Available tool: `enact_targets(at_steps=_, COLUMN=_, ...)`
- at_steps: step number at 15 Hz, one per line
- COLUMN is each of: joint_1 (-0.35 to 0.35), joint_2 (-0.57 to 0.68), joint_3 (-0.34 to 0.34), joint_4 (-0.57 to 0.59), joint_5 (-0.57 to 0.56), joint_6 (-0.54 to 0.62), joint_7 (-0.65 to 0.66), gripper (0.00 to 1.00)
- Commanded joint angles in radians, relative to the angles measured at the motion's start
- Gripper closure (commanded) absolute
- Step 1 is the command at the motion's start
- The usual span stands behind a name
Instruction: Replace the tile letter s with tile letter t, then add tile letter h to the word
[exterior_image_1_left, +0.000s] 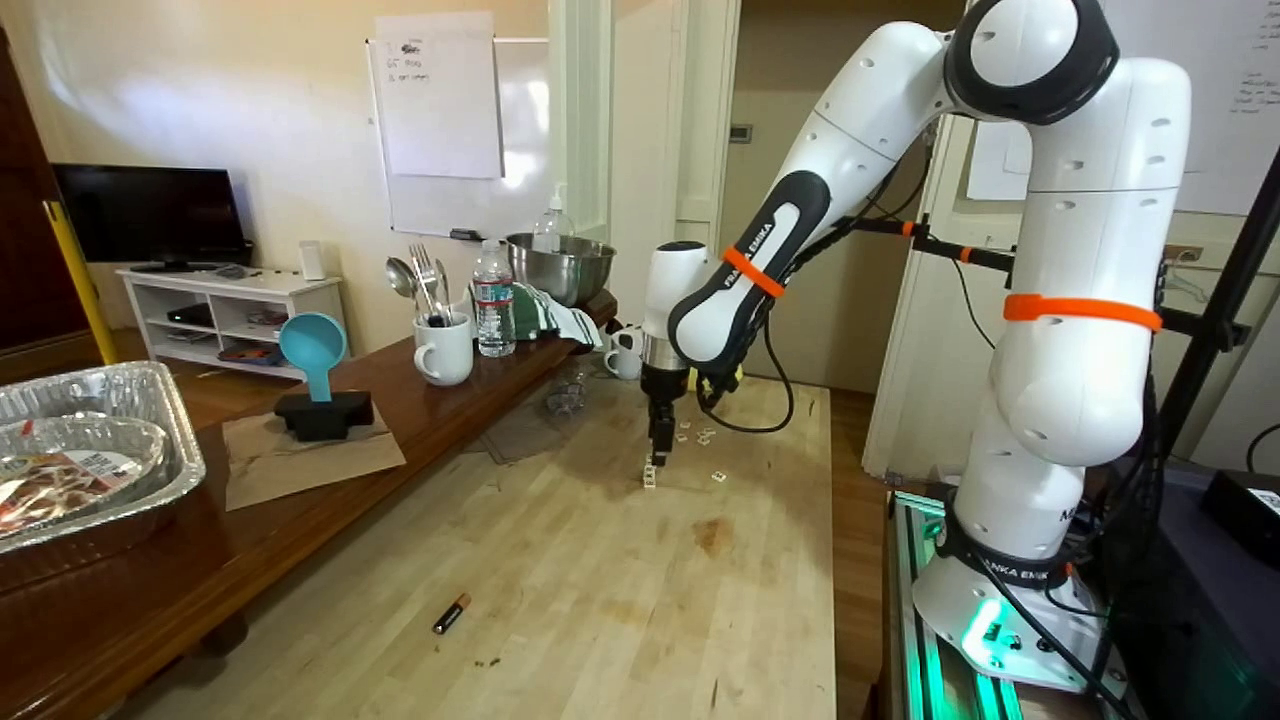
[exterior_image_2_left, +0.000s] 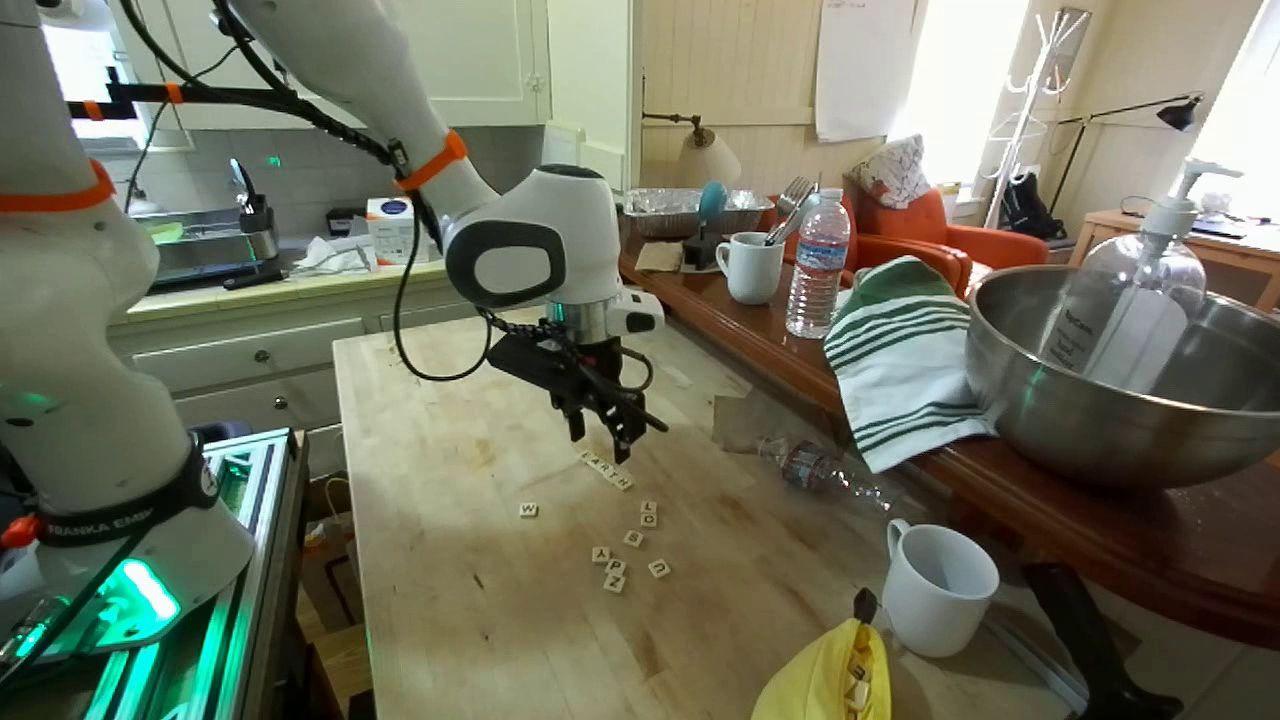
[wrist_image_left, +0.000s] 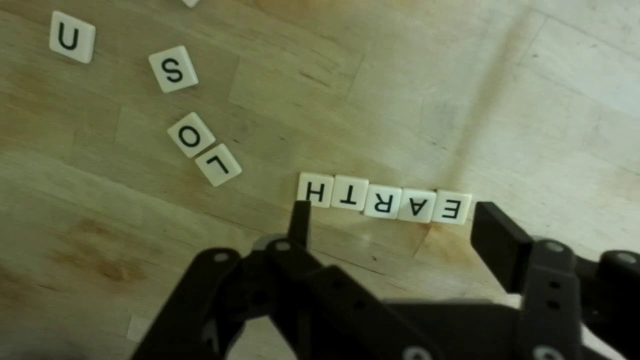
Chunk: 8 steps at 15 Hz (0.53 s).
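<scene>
The tile letter t (wrist_image_left: 350, 192) and the tile letter h (wrist_image_left: 315, 189) lie flat at one end of a row with R, A and E tiles, reading EARTH. The row (exterior_image_2_left: 606, 470) also shows in both exterior views. The tile letter s (wrist_image_left: 173, 69) lies apart from the row, near the O and L tiles. My gripper (wrist_image_left: 395, 225) is open and empty, with one finger near H and the other beyond E. One fingertip overlaps a corner of H in the wrist view; I cannot tell whether it touches. The gripper (exterior_image_2_left: 600, 447) is over the row's end in an exterior view.
Loose tiles O (wrist_image_left: 191, 135), L (wrist_image_left: 218, 165), U (wrist_image_left: 72, 37) and W (exterior_image_2_left: 528, 510) lie around the table. A crumpled bottle (exterior_image_2_left: 815, 470), white mug (exterior_image_2_left: 940, 590) and yellow pouch (exterior_image_2_left: 830, 680) stand near the raised counter. A battery (exterior_image_1_left: 451, 613) lies on the table.
</scene>
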Motion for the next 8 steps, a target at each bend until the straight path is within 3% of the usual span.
enact_targets(at_steps=1, joint_1=0.011, joint_2=-0.039, joint_3=-0.002, joint_4=-0.019, joint_5=0.029, joint_6=-0.048, joint_7=0.006, gripper=0.00)
enact_targets(at_steps=8, joint_1=0.016, joint_2=-0.057, joint_3=-0.007, joint_4=-0.019, joint_5=0.035, joint_6=-0.080, joint_7=0.022, gripper=0.00)
